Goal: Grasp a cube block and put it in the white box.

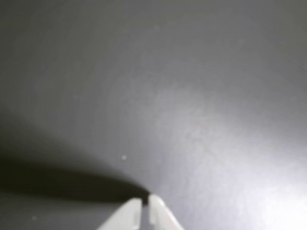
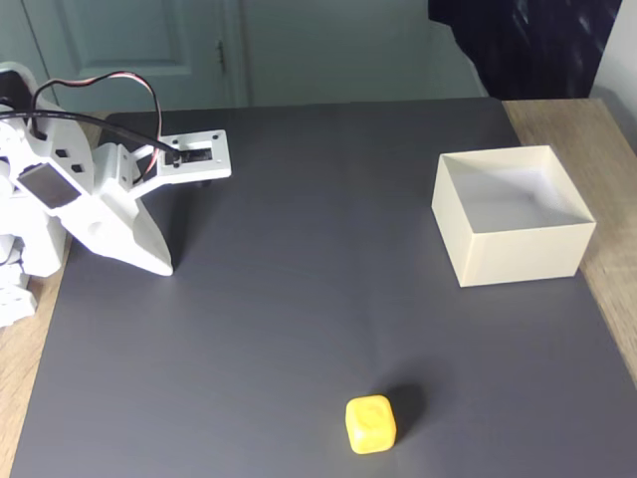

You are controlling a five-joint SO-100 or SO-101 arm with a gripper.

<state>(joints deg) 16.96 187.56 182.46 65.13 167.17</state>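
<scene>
Cube block (image 2: 370, 424), near the surface's front edge, judged light, rigid, smooth: grip opposite flat faces; gripper (image 1: 145, 202) jaws together, empty.

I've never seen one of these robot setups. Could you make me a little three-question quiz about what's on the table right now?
1. True or false: the yellow cube already lies in the white box.
2. In the fixed view, the gripper is at the: A) left, B) right, C) middle of the dark mat.
3. Fill in: in the wrist view, the fingertips are nearly ____.

Key: 1 false, it sits on the mat near the front edge. 2 A. 3 touching, holding nothing.
</scene>
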